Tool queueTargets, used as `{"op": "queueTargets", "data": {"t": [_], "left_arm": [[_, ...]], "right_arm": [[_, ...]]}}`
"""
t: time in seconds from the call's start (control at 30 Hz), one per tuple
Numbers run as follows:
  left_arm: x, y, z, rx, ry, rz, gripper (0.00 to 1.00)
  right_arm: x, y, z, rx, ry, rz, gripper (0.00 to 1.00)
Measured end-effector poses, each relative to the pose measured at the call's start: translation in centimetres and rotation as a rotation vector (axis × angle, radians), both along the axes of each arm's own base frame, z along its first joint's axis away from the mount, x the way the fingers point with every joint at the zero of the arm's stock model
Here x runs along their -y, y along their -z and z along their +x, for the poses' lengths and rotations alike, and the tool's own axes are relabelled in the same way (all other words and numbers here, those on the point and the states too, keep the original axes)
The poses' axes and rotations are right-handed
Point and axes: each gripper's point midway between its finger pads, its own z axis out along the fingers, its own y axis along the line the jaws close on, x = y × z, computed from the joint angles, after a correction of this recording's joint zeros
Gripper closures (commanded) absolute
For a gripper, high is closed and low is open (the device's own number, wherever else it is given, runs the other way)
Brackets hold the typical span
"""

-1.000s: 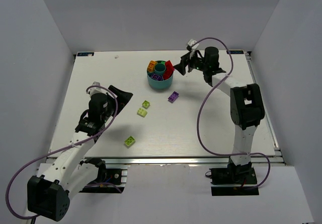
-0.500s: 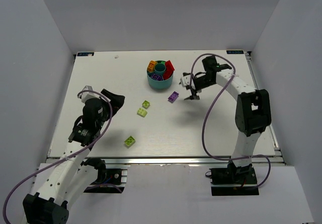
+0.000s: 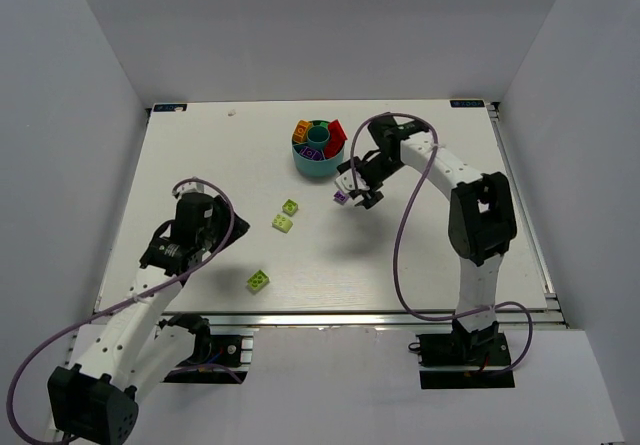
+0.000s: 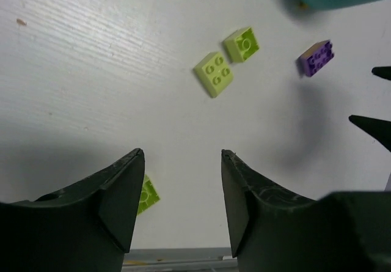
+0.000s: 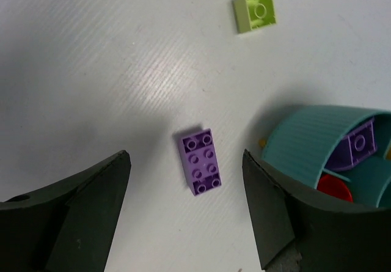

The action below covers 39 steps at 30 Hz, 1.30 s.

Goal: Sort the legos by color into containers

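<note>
- Legos loose on the table (image 3: 420, 255) lie where they lay a second ago. The right gripper (image 5: 184, 154) has left the side of the teal bowl (image 3: 318, 168) and come down over the purple brick (image 5: 200, 162). The left gripper (image 4: 182, 156) has drawn back toward its base, its jaws narrower than before.
- Purple brick: two-by-four, flat, studs up, just beside the bowl's near-right wall, not touching it.
- Lime green pair (image 3: 286, 215): close together at mid-table, the larger one studs up, the smaller one showing its hollow underside.
- Third lime green brick (image 3: 259, 281): alone, near the front edge.
- Bowl contents: orange, red, purple and green pieces in separate wedges.
- Right arm: stretched forward, then bent back and left over the brick. Pincer spread wide, one finger on either side of the brick, no contact seen.
- Left arm: folded low at the left. Pincer partly spread, nothing between the fingers.
</note>
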Motion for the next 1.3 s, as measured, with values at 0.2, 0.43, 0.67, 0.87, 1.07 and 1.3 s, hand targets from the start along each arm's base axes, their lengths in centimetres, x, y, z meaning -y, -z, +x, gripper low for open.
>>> {"op": "queueTargets", "data": {"t": [0.2,0.43,0.67,0.87,1.07,1.3], "left_arm": [[0.4,0.8,-0.6,-0.04,0.033,-0.005,0.32],[0.5,1.8,-1.2,-0.05,0.036,-0.02,0.31],[0.5,2.0,-1.6,-0.051,0.035,-0.028,0.31],[0.5,2.0,-1.6,-0.05,0.035,-0.03,0.31],[0.5,2.2,-1.7,-0.054,0.035,-0.03,0.31],[0.6,2.2,-1.6,-0.053,0.035,-0.03,0.31]], "right_arm": [[-2.1,1.2,0.2,0.024,-0.055,-0.075,0.23],[-1.8,2.7,1.4,0.029,-0.018,-0.156,0.23],[-1.7,4.6,2.9,0.028,0.022,-0.226,0.23],[-2.0,6.2,3.6,0.034,0.037,-0.267,0.23],[-2.3,6.9,4.6,0.052,0.053,-0.288,0.24],[-2.0,8.0,5.2,0.054,0.073,-0.319,0.28]]}}
